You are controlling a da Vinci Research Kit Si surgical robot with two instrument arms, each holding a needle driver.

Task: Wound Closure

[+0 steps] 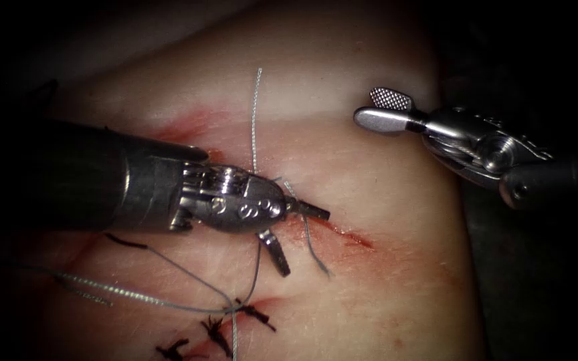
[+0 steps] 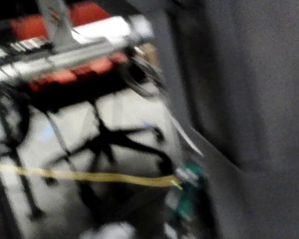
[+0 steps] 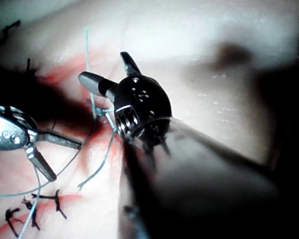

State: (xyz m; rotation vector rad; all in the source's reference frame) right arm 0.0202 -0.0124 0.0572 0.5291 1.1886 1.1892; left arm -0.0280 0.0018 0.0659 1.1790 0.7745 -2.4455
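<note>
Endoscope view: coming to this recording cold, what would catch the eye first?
First the left tool, lying across the middle of the tissue with its jaws spread wide over the red cut, holding nothing. Then the pale thread rising straight up from the cut behind that tool. The right tool hangs open and empty to the right of the cut, and dark knotted stitches mark the closed stretch at the lower edge.

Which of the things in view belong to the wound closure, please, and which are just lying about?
In the job:
- left tool, jaws open, holding nothing
- right tool, jaws open, holding nothing
- thread rising from the cut
- tissue

Lying about:
- dark finished stitches
- red fluid
</note>
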